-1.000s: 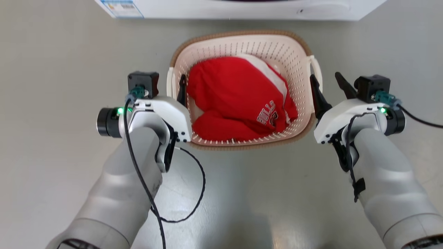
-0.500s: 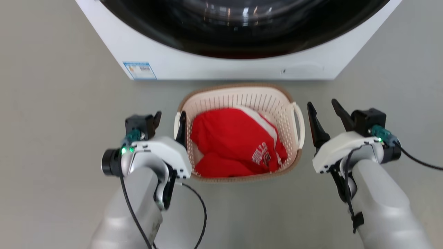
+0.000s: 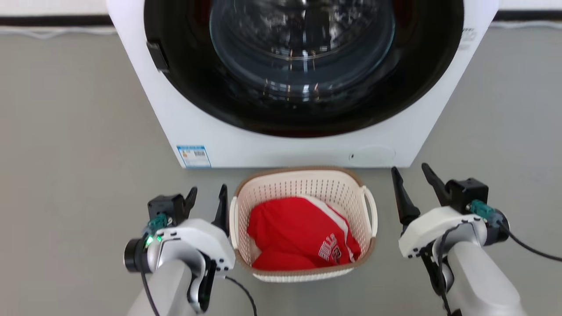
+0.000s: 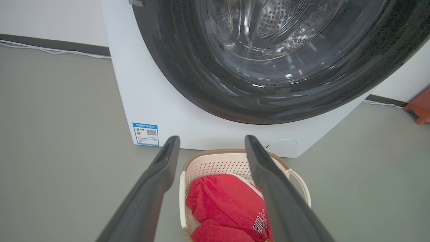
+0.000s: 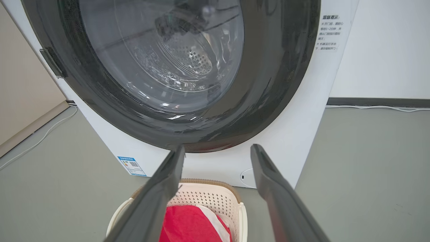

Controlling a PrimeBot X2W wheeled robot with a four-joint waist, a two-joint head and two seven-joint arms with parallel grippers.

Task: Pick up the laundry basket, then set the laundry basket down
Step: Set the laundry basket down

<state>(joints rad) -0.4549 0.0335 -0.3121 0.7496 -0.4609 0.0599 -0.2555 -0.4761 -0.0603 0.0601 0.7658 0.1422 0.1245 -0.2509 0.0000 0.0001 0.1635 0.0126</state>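
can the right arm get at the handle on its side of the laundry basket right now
Probably yes: the right gripper hangs open beside the white handle of the laundry basket, only bare floor between, though its height is unclear.

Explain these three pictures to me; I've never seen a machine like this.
This is a wheeled robot with two arms. The picture showing both arms comes from a camera on its head, looking down; the other two come from cameras on each wrist, looking along that arm's two dark fingers. On the floor stands a laundry basket with a red garment inside, in front of a washing machine. The left gripper and right gripper flank the basket, both open, holding nothing.
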